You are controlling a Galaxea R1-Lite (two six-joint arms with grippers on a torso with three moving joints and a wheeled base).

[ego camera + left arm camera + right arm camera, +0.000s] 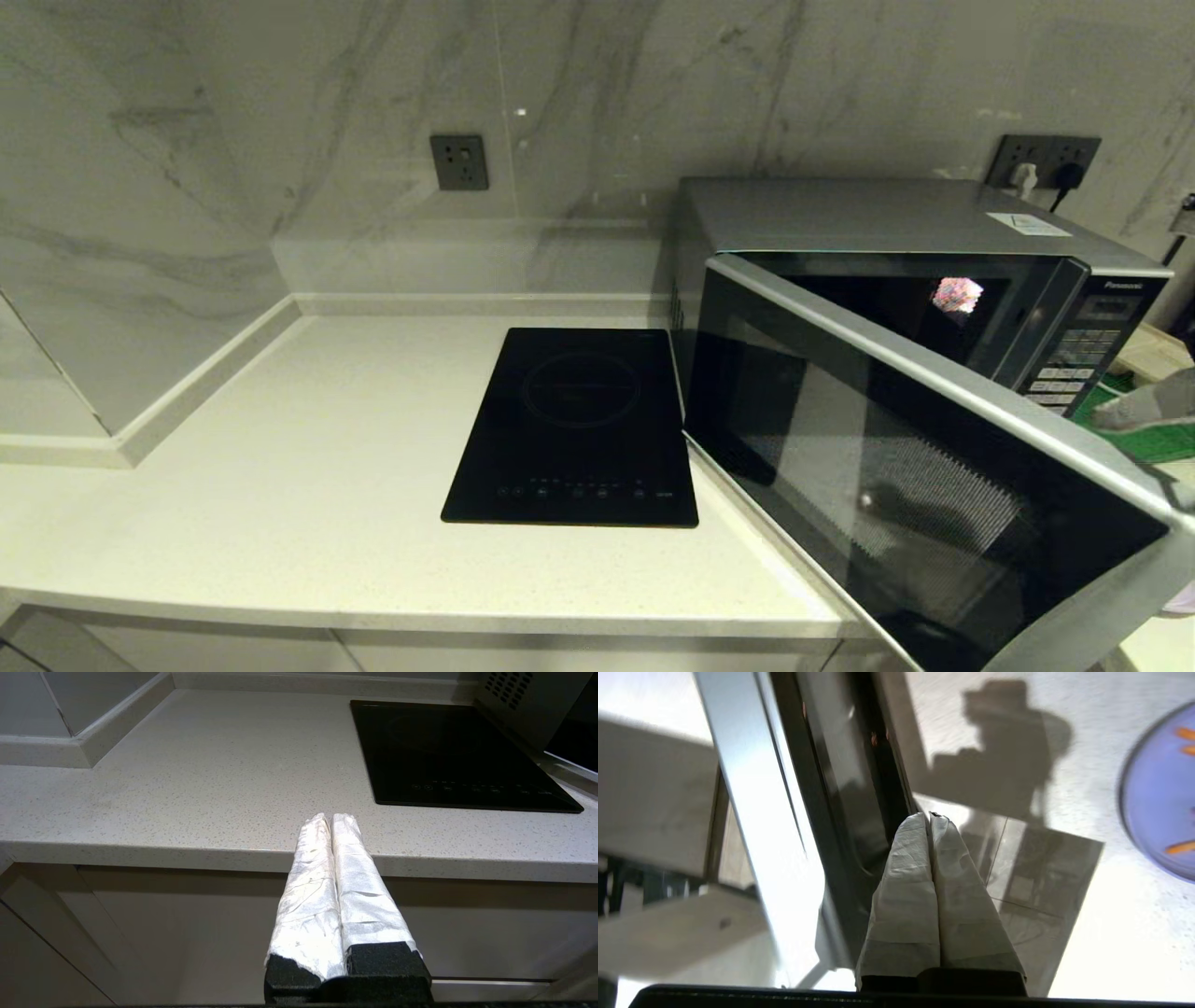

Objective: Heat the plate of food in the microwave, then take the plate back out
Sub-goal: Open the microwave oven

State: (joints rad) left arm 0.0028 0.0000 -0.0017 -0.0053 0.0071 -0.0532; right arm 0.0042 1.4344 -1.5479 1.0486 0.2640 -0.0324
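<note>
The silver microwave (pixel 840 217) stands on the right of the counter, with its dark glass door (pixel 934 485) swung partly open towards me. My right gripper (pixel 929 815) is shut on nothing, its taped tips beside the door's free silver edge (pixel 752 812). In the head view it shows at the far right (pixel 1144 407), behind the door's top edge. The lilac plate of food (pixel 1160 798), with orange sticks on it, lies on the counter to the right of the microwave. My left gripper (pixel 331 817) is shut and empty, parked low in front of the counter edge.
A flat black induction cooktop (pixel 574 429) lies left of the microwave. A green tray (pixel 1158 441) sits at the far right behind the door. Marble walls with sockets (pixel 458 162) close the back and left. The open door juts out past the counter's front edge.
</note>
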